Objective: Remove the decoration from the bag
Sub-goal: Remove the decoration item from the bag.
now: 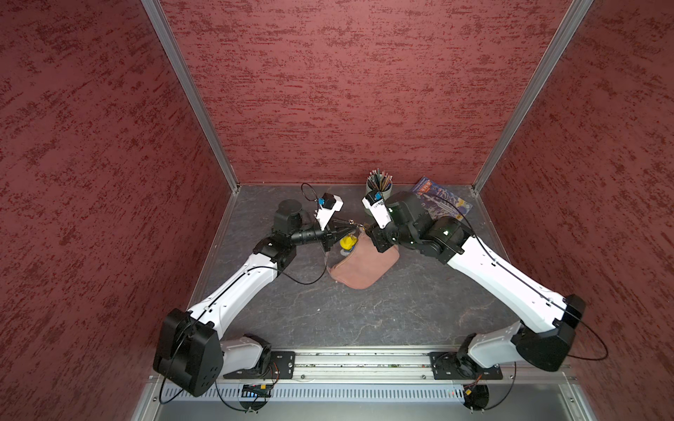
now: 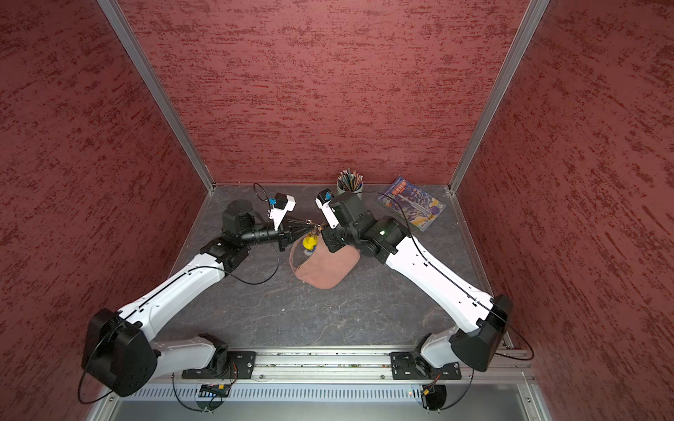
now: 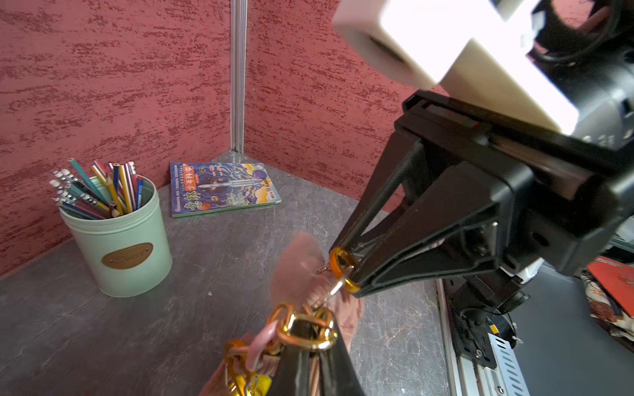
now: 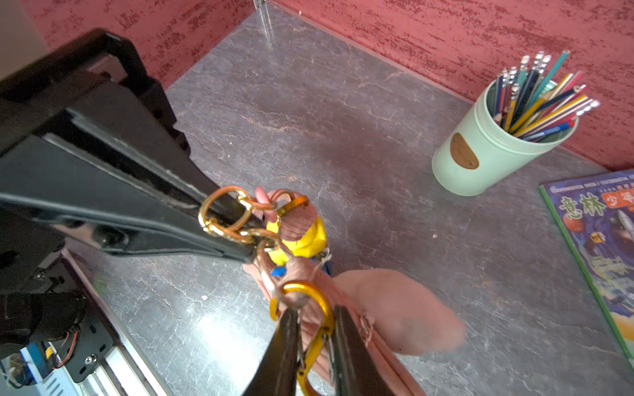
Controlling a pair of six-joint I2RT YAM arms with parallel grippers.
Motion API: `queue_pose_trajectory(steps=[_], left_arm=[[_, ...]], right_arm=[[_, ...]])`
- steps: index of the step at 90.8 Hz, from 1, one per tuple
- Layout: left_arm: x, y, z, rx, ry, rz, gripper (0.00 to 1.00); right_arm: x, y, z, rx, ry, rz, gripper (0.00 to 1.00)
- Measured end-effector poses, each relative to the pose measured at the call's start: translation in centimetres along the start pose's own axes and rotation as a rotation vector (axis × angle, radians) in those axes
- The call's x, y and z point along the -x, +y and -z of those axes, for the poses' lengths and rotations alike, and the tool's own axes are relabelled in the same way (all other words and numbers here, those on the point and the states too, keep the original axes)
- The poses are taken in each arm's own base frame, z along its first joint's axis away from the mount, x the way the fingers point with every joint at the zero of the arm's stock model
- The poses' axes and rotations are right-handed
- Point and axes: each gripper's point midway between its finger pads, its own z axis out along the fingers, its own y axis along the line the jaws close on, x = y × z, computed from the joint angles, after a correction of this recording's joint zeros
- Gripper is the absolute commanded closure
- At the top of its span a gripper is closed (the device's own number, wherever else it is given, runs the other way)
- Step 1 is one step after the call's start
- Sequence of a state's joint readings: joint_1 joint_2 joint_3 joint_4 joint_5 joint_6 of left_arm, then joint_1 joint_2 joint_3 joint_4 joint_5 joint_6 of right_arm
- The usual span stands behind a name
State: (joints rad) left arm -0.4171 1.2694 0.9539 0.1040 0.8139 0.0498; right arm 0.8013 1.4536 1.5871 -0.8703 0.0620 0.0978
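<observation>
Lying on the table point(image 1: 364, 320), towards its far middle, the bag point(image 1: 364, 266) has its near end flat and its far-left end lifted between the two arms. The left gripper point(image 1: 353, 230) reaches in from the left with its jaws pressed together on a gold ring point(image 4: 223, 212), which links into a short chain at the bag's strap. The right gripper point(image 1: 365, 229) comes in from the right, tip to tip with the left one. Its jaws stand only slightly apart, pinching a gold clasp point(image 4: 305, 284) that sits at the gathered pink strap end. The decoration point(image 1: 348, 242), a small yellow toy, hangs just below the two grippers, against the bag's far-left end. A pencil cup point(image 1: 379, 187) stands at the far wall and a magazine point(image 1: 441, 198) lies to its right, both well apart from the bag.
</observation>
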Motion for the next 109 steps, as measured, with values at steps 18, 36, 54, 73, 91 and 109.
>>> queue_pose_trajectory(steps=[18, 36, 54, 73, 91, 109], left_arm=[[0.2, -0.3, -0.3, 0.043, 0.004, -0.044, 1.0], [0.1, -0.6, -0.7, 0.067, 0.014, -0.068, 1.0], [-0.1, -1.3, -1.3, 0.065, 0.024, -0.072, 1.0], [-0.1, -2.3, -1.8, 0.041, 0.022, -0.081, 1.0], [-0.4, -3.6, -2.6, 0.003, 0.028, -0.086, 1.0], [-0.7, -3.3, -2.8, 0.018, 0.036, -0.081, 1.0]], right_arm=[[-0.1, -0.8, 0.8, -0.052, 0.039, 0.017, 0.79], [-0.3, -1.4, 0.2, -0.095, 0.066, 0.032, 0.82], [-0.4, -2.3, -0.2, -0.149, 0.072, 0.03, 0.85], [-0.2, -2.4, -0.2, -0.157, 0.062, 0.011, 0.84], [0.7, -2.3, -0.4, -0.153, 0.025, -0.006, 0.82], [1.2, -2.4, -0.6, -0.157, 0.008, -0.018, 0.81]])
